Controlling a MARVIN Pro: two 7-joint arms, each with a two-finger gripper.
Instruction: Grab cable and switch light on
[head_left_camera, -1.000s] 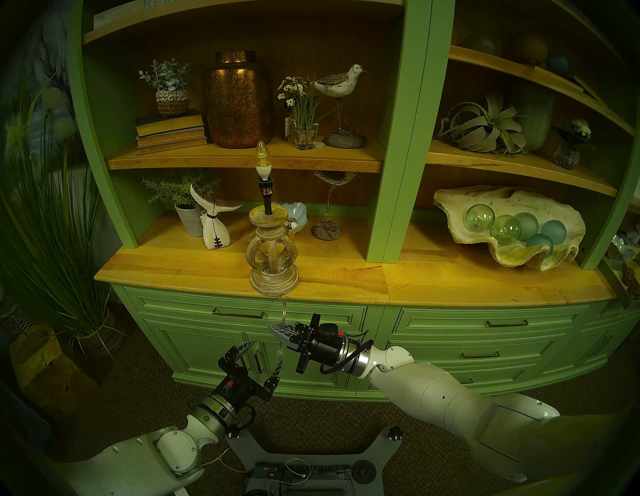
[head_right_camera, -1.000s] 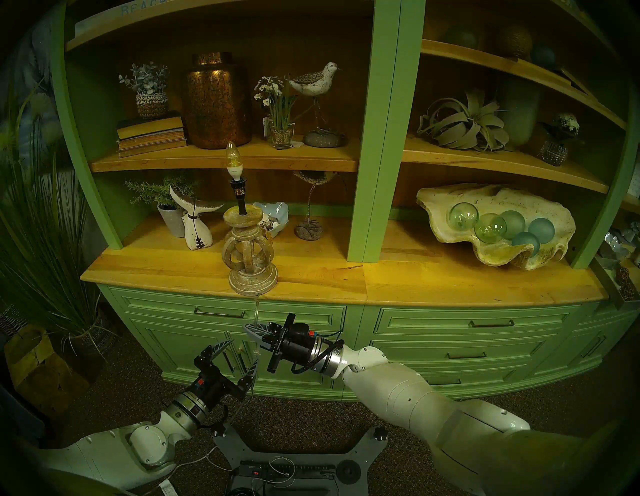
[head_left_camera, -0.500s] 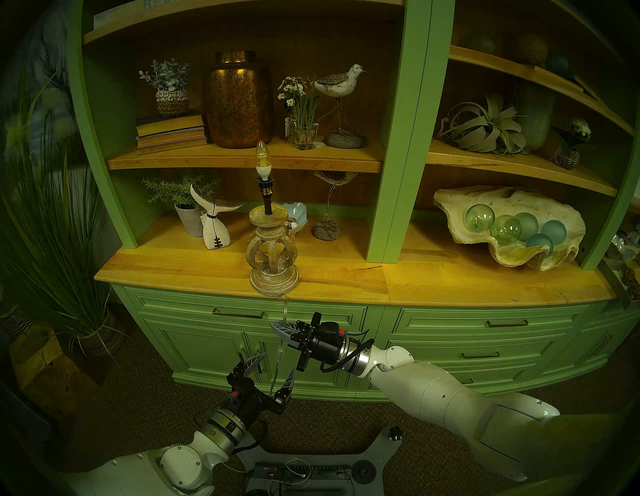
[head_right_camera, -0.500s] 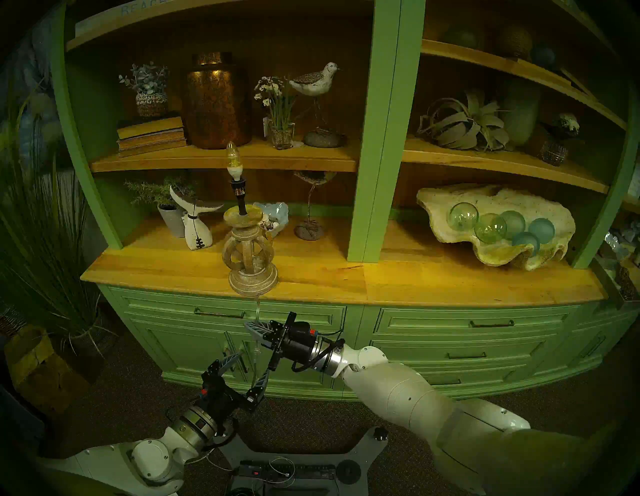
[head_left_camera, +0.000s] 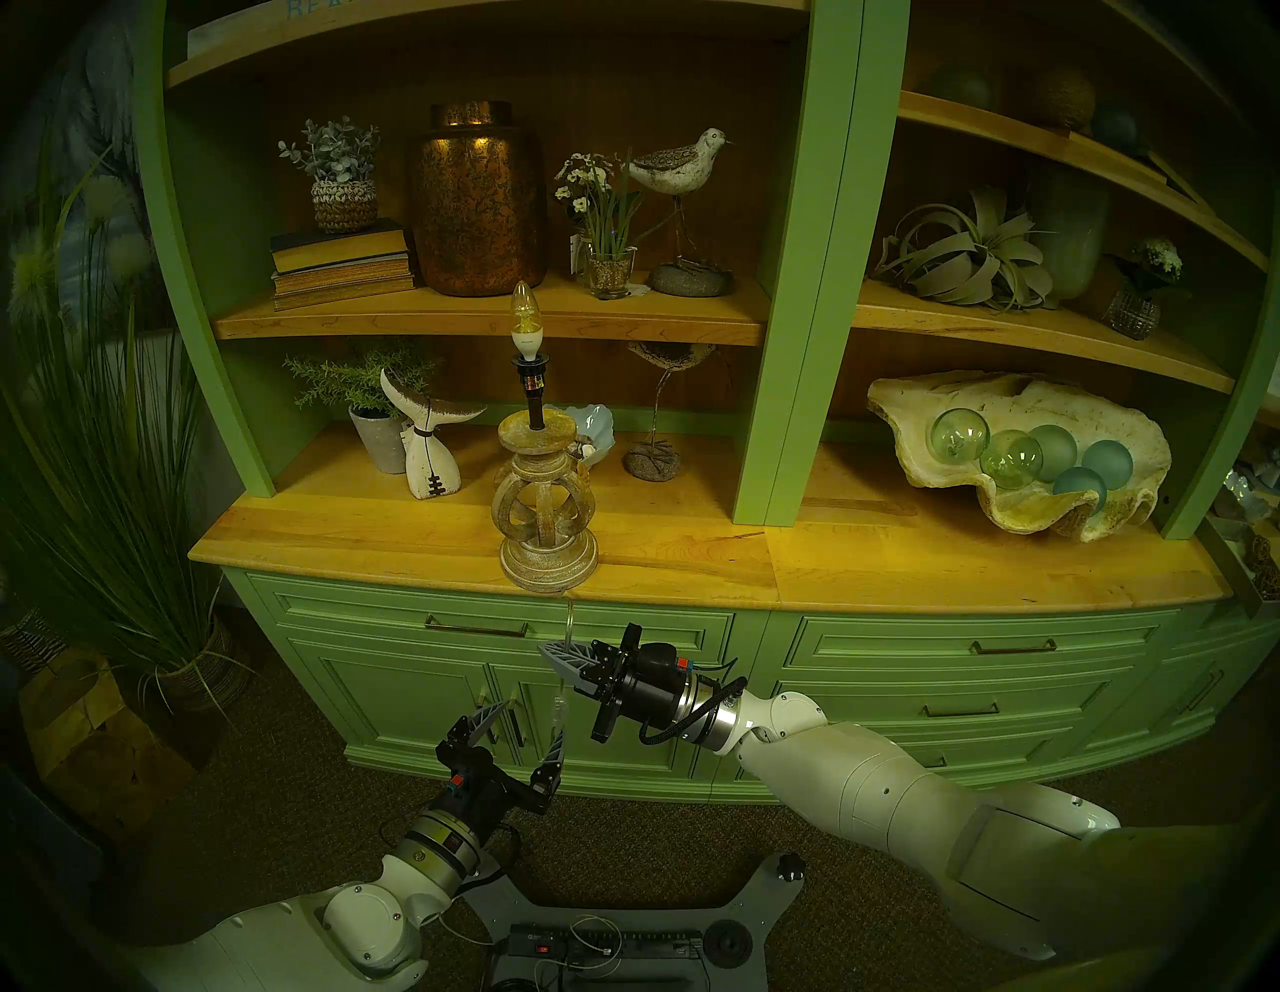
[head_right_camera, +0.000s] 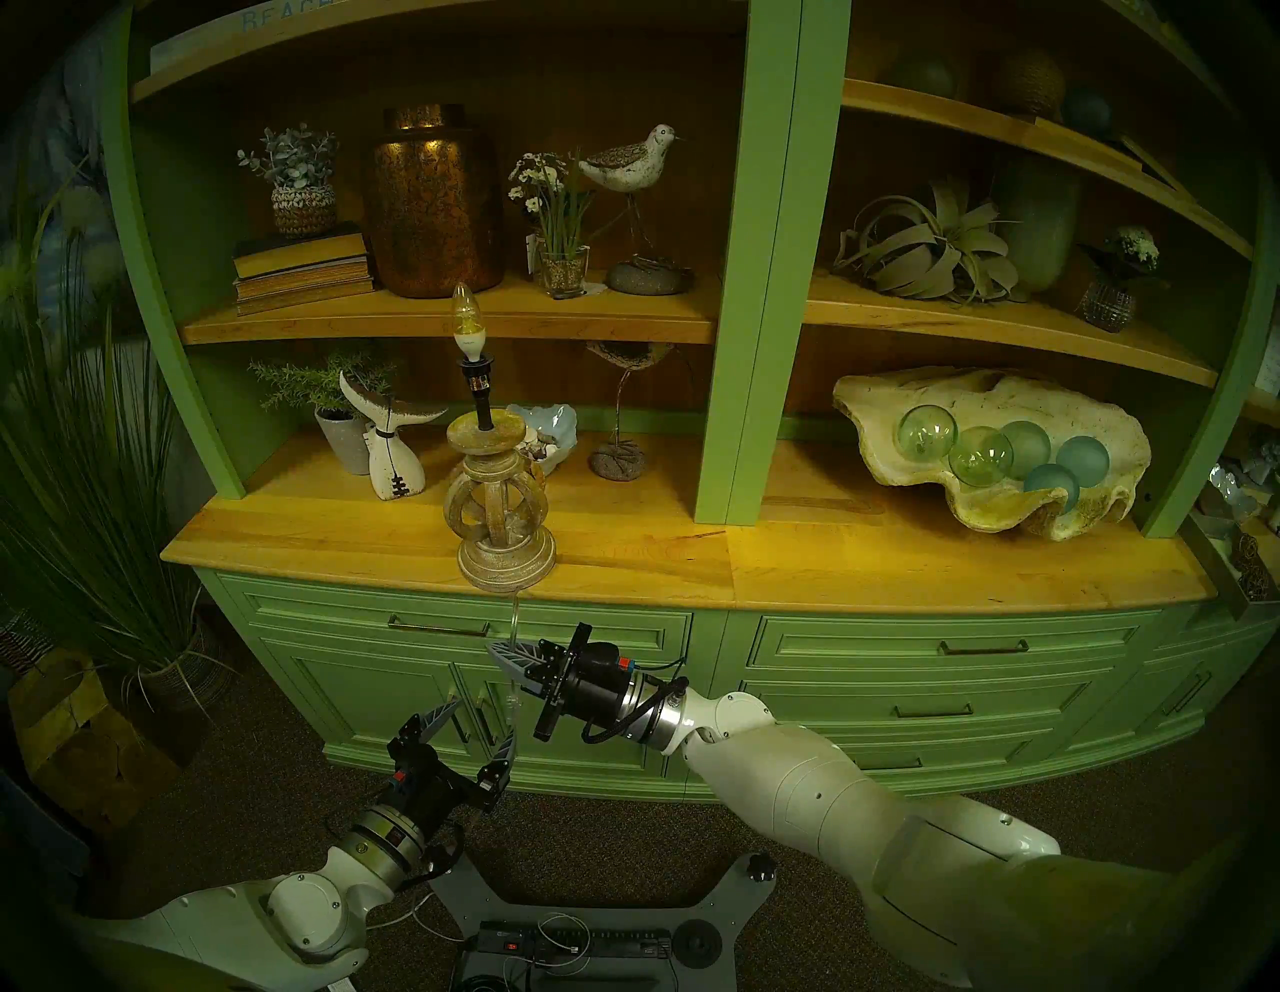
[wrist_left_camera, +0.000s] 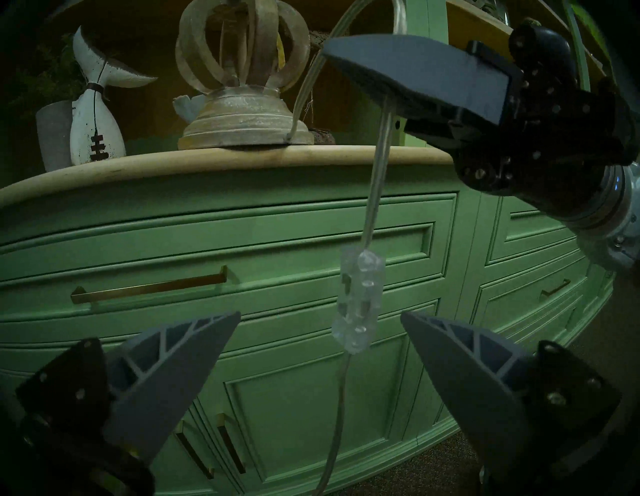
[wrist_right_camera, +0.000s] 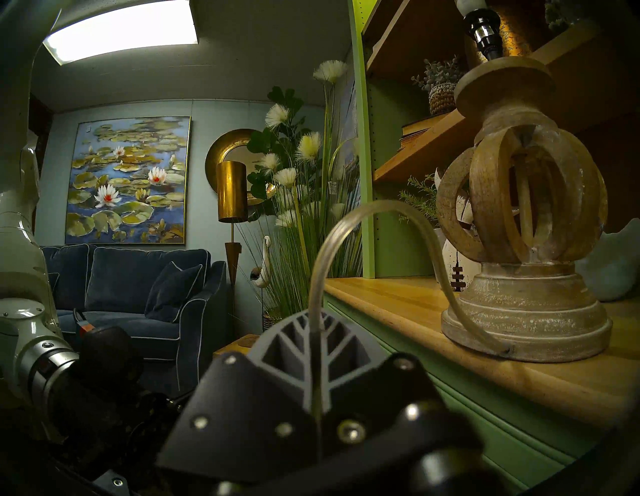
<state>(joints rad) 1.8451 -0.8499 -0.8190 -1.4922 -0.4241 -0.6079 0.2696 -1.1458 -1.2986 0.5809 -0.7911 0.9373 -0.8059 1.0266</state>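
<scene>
Wooden desk (head_left_camera: 692, 561) on green drawers, lamp (head_left_camera: 547, 499) at its front edge.
Above the shut right tool (head_left_camera: 564, 661), the pinched clear cable (wrist_left_camera: 377, 180) arcs up to the lamp; its switch (wrist_left_camera: 358, 304) hangs between the wide-open, empty left tool (wrist_left_camera: 320, 350) tips. Far right, a shell bowl (head_left_camera: 900, 443) holds glass balls (head_left_camera: 1025, 457).

- Cable (wrist_right_camera: 313, 304): the stretch between the right gripper (head_left_camera: 564, 661) fingers is hidden.
- Cable below the left gripper (wrist_left_camera: 318, 332): cut by left wrist view's bottom edge.
- Lamp (wrist_left_camera: 242, 79): top cut off above right gripper, left wrist view.
- Switch (head_left_camera: 560, 710) rocker position: too small to tell.
</scene>
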